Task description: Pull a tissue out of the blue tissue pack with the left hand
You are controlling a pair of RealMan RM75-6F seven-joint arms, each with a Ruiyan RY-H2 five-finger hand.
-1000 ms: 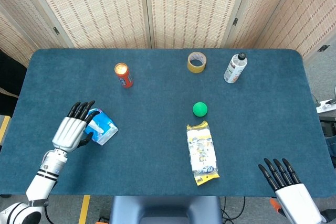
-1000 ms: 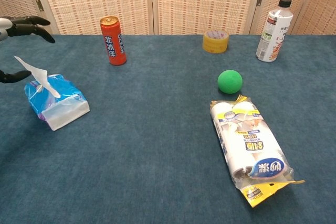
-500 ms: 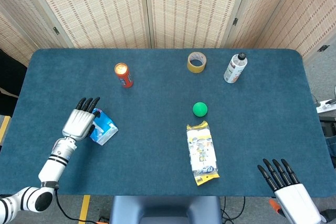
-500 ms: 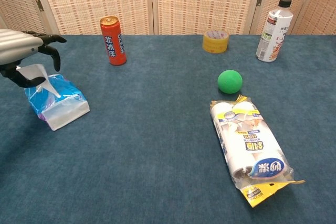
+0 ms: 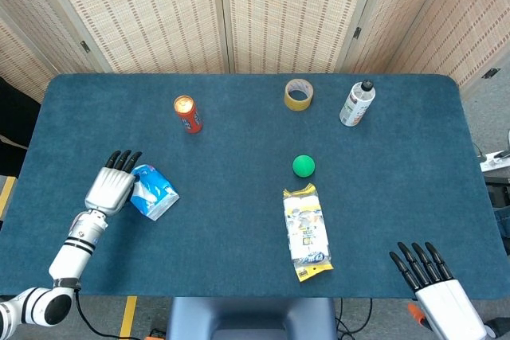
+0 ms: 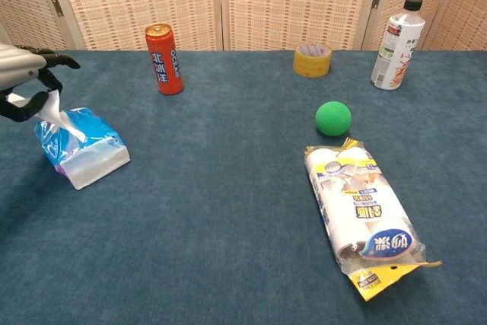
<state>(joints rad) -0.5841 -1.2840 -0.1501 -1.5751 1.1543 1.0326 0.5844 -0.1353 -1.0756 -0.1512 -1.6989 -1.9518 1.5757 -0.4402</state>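
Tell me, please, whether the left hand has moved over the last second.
Yes. In the head view the left hand went toward the orange can and over the blue tissue pack, then drew back left; it now pinches the tissue.

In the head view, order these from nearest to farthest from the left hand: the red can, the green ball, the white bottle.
From the left hand:
1. Red can, just beyond it, toward the table's far side.
2. Green ball, mid-table.
3. White bottle, far right corner.
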